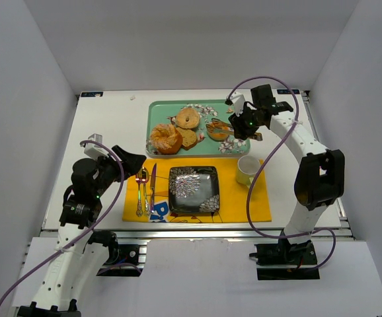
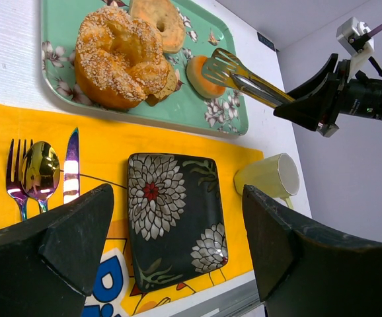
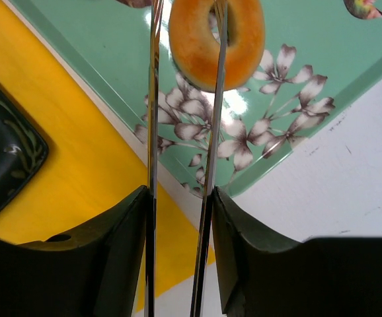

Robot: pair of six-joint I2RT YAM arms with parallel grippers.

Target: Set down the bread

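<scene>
The small orange-brown ring (image 1: 219, 130) lies at the right end of the teal tray (image 1: 158, 112). It also shows in the right wrist view (image 3: 244, 39) and the left wrist view (image 2: 197, 78). My right gripper (image 1: 241, 127) (image 3: 181, 198) is shut on metal tongs (image 3: 152, 132). One tong arm crosses the ring's hole and the other runs just outside its left edge. The tan wedge slice (image 1: 190, 138) (image 2: 170, 82) rests against the large bun. My left gripper (image 1: 128, 162) (image 2: 178, 224) is open and empty above the placemat's left part.
A large ridged bun (image 1: 166, 139) and a pale bagel (image 1: 188, 118) share the tray. A black flowered square plate (image 1: 193, 189) sits on the yellow placemat (image 1: 244, 205), with a fork, spoon and knife (image 1: 145, 191) to its left and a pale green mug (image 1: 247, 170) to its right.
</scene>
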